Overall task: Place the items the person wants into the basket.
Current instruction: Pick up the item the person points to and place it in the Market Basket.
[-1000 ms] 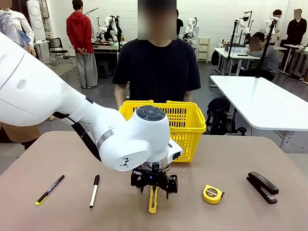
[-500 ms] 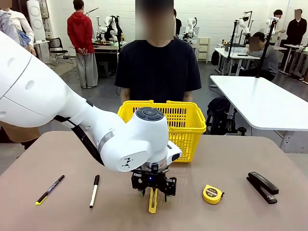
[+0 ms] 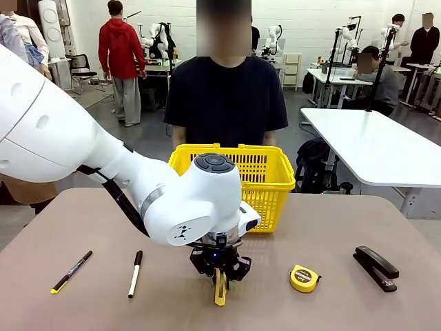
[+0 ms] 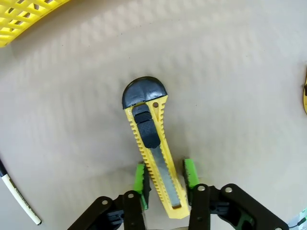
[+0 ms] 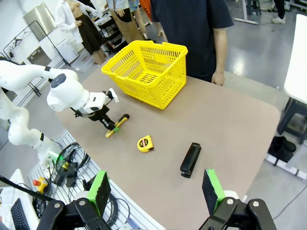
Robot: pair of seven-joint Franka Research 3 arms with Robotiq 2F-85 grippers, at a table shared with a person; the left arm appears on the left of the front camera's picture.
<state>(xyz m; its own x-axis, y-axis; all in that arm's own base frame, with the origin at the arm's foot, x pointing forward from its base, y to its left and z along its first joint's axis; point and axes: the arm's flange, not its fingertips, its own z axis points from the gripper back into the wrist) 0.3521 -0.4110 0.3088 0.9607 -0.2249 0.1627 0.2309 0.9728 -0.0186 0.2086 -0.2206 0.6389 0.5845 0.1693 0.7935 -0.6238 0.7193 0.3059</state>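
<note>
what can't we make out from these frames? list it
- Grip: in the left wrist view the left claw straddles the utility knife; pad contact is too close to call.
- Marker: left wrist view, its cap end is cut off by the picture edge.
- Tape measure: left wrist view, the edge leaves a sliver.
- Basket floor: front view, hidden by its near wall and the left arm.

No print here is clear enough to read.
</note>
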